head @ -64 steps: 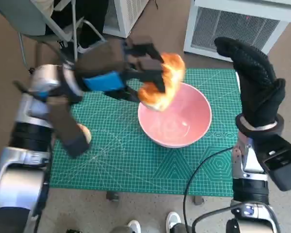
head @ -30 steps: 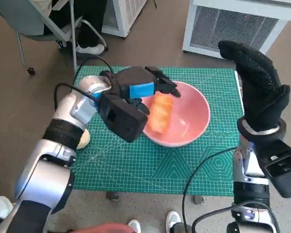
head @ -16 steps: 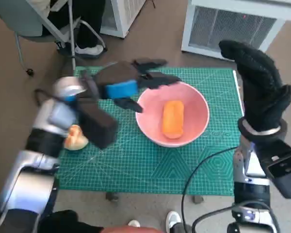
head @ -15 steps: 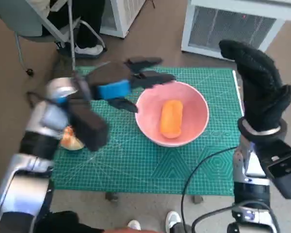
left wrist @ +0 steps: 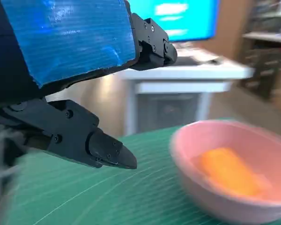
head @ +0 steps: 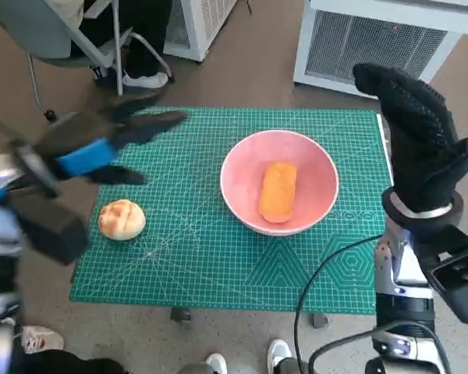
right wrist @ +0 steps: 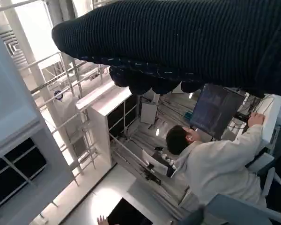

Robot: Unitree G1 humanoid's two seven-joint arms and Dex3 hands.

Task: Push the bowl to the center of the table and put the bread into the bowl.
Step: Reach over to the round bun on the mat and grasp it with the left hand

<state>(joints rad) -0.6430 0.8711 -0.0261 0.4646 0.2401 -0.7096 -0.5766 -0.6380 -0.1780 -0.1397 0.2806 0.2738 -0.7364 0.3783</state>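
Bread [head: 278,192], long and orange, lies inside the pink bowl [head: 320,152]. In the head view the bowl sits a little right of the middle of the frame, on the green mat [head: 218,265] that covers the table. The left wrist view shows the bowl in the lower right of the frame, with the bread [left wrist: 227,169] resting in the bottom of the bowl [left wrist: 187,154].

At the left of the head view, the left hand [head: 101,144] hangs over the mat, well apart from the bowl. Its fingers are spread apart and it holds nothing. The left wrist view shows the same hand [left wrist: 65,61] with its black fingers [left wrist: 107,152] apart and nothing between them.

A small round bun [head: 122,219] lies on the mat at the lower left of the head view, just below the left hand and not touching it.

The right hand [head: 421,132] in its black glove stands up at the right edge of the head view, beside the mat. It holds nothing, and its fingers look bent and close together.

In the right wrist view a person [right wrist: 215,164] in a pale top sits in the lower right.
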